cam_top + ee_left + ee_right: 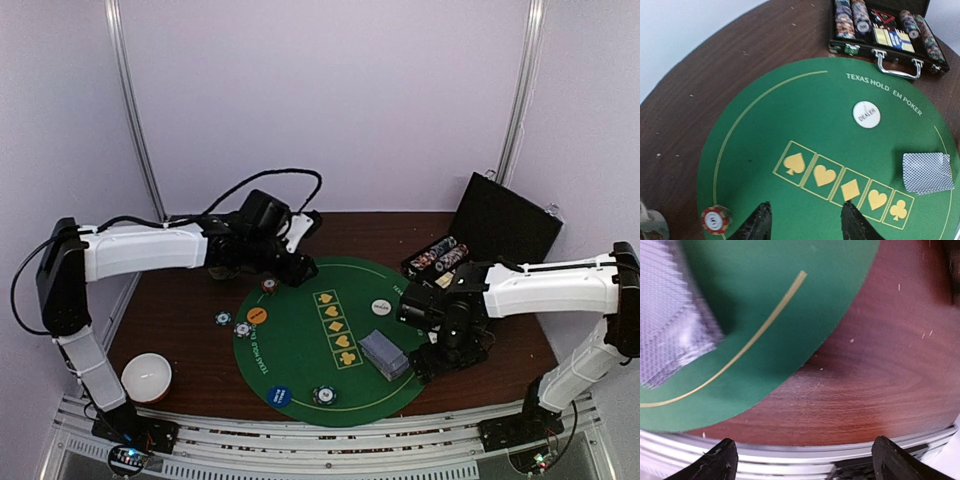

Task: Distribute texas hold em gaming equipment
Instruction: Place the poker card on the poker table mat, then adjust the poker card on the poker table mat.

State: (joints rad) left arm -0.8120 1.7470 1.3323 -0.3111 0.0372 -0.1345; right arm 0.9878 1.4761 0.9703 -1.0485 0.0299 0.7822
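The left gripper (297,268) hovers over the far left edge of the green mat (300,350). Its fingers (760,226) stand moderately apart with nothing between them. The red chip (268,285) lies on the mat just left of them, untouched. The right gripper (438,358) hangs low at the mat's near right edge, jaws wide and empty. It is just right of the deck (385,354), which lies face down on the mat beside the row of suit boxes. The white dealer disc (381,307) sits on the mat just beyond the deck. The orange disc (257,316) lies at the mat's left edge and the blue disc (280,396) at its near edge, with the near chip (323,395) just right of it. A blue chip (223,318) and a dark chip (243,329) lie at the mat's left edge, one on the table (180,310) and one on the mat. The open case (505,228) at far right holds rows of stacked chips (437,255). A bowl (147,377) stands at near left.
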